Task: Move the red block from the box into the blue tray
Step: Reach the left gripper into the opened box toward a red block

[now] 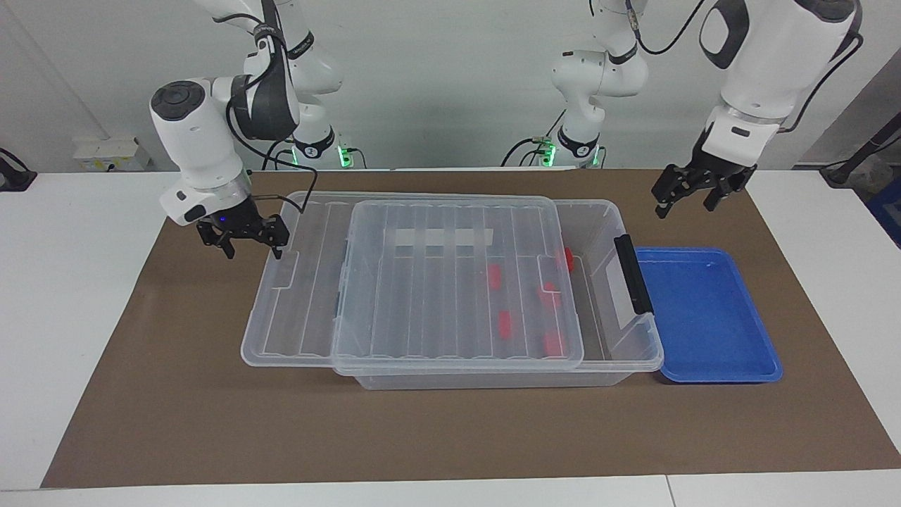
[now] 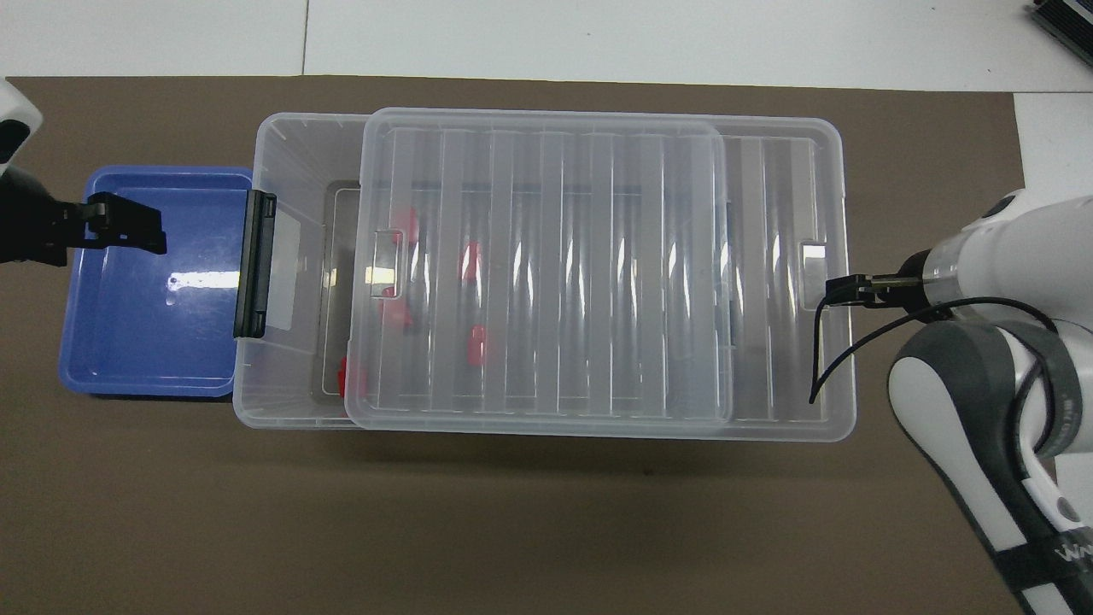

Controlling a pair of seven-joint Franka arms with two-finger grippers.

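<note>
Brown matting covers the white table [image 1: 70, 296]. Red blocks [image 1: 505, 322] lie in the clear box [image 1: 493, 380] beneath its lid [image 1: 450, 282], which sits slid toward the right arm's end, beside the empty blue tray [image 1: 704, 313]. Both grippers hover spread and empty: right gripper [image 1: 243, 239] by the lid's end, left gripper [image 1: 693, 193] near the tray. Best would be pushing the lid clear before reaching in.
</note>
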